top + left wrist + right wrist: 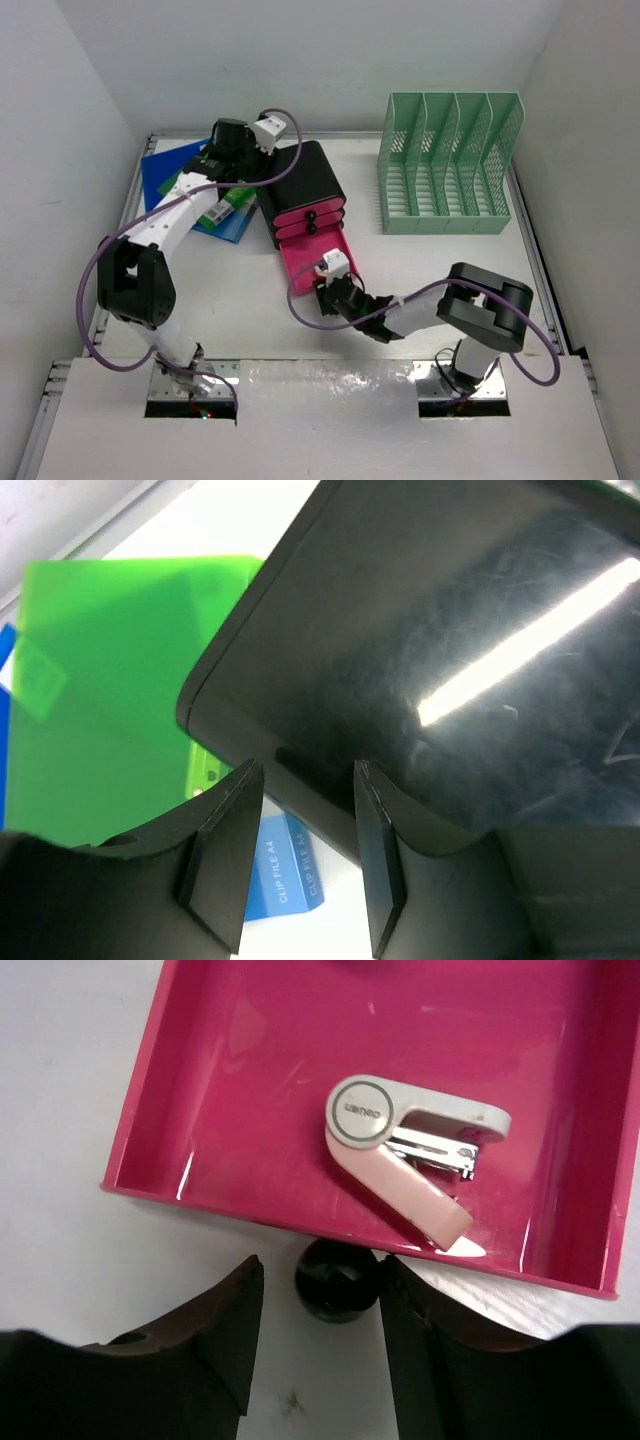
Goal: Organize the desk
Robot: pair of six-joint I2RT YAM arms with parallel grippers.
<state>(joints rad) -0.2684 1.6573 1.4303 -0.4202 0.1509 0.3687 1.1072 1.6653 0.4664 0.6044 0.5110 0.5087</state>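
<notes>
Spans the top view as the white desk (430, 265), with a green rack toward its right rail (540, 270); reads "CLIP FILE A4" on a blue label (285, 872) only at the left wrist, left gripper (305, 780) agape by the black box (450, 630); shows a stapler (410, 1160) in the pink drawer (250, 1070) only at the right wrist, right gripper (320, 1270) agape astride the knob (337, 1282).

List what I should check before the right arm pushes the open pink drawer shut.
1. Stapler lies wholly inside the open drawer: ok.
2. Drawer knob lined up between the right fingers: ok.
3. Right fingers open, not clamped on the knob: ok.
4. Left fingers over the black box to brace it: contact cannot tell.
5. Upper two drawers shut: ok.
</notes>
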